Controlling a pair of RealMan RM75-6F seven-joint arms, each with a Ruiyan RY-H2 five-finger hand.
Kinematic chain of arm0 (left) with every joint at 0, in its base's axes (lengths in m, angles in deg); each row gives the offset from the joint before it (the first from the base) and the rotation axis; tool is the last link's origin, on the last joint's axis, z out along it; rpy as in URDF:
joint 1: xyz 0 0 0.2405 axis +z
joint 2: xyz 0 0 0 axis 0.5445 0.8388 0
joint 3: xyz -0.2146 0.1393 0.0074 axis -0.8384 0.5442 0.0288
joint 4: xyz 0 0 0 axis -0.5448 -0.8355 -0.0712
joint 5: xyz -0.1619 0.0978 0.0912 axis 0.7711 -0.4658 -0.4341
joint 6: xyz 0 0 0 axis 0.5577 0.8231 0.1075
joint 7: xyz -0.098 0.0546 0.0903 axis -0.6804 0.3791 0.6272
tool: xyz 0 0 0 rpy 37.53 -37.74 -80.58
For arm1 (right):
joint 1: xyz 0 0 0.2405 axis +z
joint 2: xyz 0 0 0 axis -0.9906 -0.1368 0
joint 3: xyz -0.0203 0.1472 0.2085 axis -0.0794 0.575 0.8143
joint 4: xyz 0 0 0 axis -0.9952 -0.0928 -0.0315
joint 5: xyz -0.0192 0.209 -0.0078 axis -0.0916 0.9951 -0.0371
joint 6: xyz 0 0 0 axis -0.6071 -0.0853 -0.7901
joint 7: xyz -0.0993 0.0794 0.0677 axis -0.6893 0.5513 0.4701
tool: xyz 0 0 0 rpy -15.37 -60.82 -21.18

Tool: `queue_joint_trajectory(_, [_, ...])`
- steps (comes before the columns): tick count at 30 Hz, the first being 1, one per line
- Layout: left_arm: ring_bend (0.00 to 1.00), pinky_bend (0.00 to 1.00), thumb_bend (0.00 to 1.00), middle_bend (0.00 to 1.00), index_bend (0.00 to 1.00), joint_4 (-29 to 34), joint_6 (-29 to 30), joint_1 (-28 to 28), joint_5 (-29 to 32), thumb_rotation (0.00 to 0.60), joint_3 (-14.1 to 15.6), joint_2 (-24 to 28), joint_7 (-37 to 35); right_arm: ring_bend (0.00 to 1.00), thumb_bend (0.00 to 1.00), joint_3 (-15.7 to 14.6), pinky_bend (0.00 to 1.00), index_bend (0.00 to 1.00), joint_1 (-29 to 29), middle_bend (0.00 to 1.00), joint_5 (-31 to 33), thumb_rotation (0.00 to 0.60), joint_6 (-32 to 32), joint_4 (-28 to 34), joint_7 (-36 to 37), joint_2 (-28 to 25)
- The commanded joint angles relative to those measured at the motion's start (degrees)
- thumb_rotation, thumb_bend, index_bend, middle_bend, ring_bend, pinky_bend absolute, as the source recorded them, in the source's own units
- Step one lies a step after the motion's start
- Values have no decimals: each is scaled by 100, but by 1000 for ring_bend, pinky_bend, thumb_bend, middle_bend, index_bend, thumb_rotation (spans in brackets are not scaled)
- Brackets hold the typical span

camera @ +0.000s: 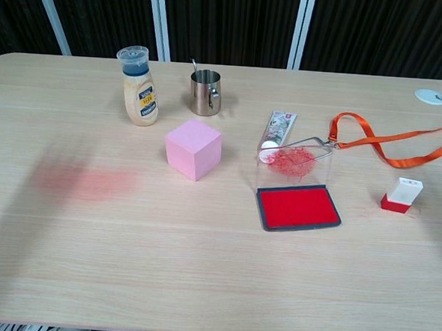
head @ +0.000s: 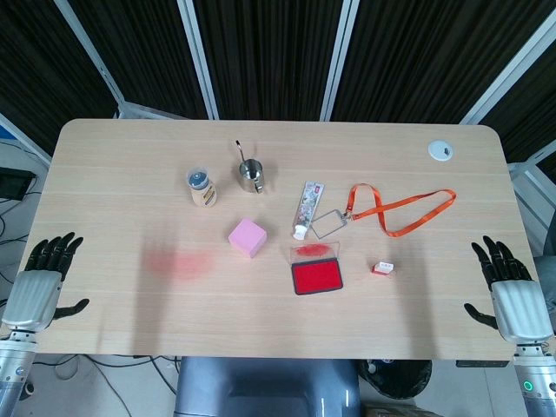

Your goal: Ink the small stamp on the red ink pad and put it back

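Since the small stamp (head: 383,268) stands just right of the open red ink pad (head: 316,277), it lies nearer the empty, spread right hand (head: 504,291) than the equally empty left hand (head: 42,280) across the surface (head: 130,321).

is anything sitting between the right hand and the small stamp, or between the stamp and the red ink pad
Nothing visible does. The right hand is held open above the table's edge, with bare tabletop between it and the small stamp. Between the stamp and the red ink pad there is also only bare table; the pad's clear lid stands open behind it.
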Motion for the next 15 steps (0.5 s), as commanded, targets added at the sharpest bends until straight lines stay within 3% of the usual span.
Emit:
queue_joint_trajectory(1, [0,0,48,0,0,-7,14,7,-10,600,-2,6,-42,23,42,-5,236,0,-2,13,-17,600,-8,8,-19,8])
queue_joint_trajectory(11, [0,0,4,0,0,-70,43,-12,-33,600,-47,-16,-98,24,0,26,236,4,45,26,161,600,193,532,10,-9])
queue_joint_trajectory(15, [0,0,11,0,0,-135,-11,-40,-7,600,-59,-25,-111,28,39,138,236,83,211,74,395,600,476,907,-328,19])
